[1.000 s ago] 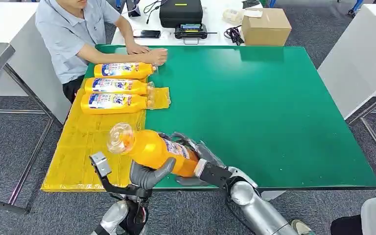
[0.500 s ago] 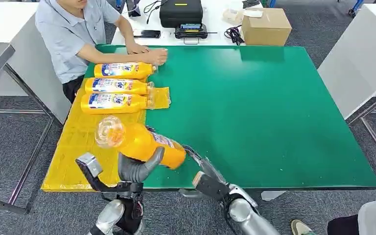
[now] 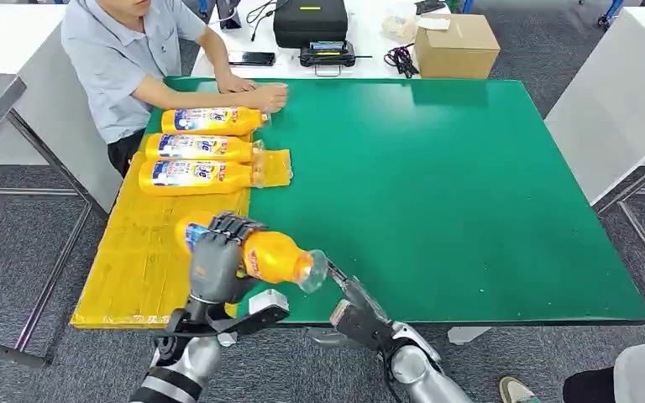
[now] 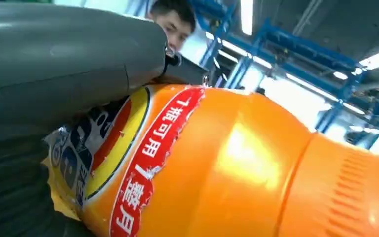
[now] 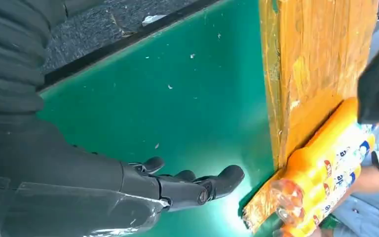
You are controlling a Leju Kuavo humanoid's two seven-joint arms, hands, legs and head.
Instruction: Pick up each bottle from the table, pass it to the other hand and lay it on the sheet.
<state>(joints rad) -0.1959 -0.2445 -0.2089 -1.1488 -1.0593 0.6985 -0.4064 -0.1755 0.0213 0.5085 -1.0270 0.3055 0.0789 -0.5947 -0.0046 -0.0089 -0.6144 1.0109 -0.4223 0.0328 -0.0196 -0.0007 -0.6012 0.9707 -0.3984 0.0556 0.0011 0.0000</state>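
Observation:
My left hand (image 3: 214, 259) grips an orange bottle (image 3: 273, 256) around its labelled middle, above the near edge of the yellow sheet (image 3: 138, 260). The bottle lies nearly level, its clear cap pointing right over the green table (image 3: 453, 193). The left wrist view has the bottle (image 4: 237, 163) close up under the grey thumb (image 4: 69, 54). My right hand (image 3: 354, 306) sits open at the table's front edge, just right of the cap, holding nothing. In the right wrist view its fingers (image 5: 187, 185) spread over the green top. Three orange bottles (image 3: 197, 147) lie side by side on the sheet's far part.
A person (image 3: 126, 50) sits at the far left corner with hands on the table beside the farthest bottle. Behind the table stand a black case (image 3: 311, 21), a cardboard box (image 3: 456, 44) and cables. White tables flank both sides.
The left hand has turned the bottle over, so the cap now points right instead of left. The right hand has stayed open and moved lower by the front edge.

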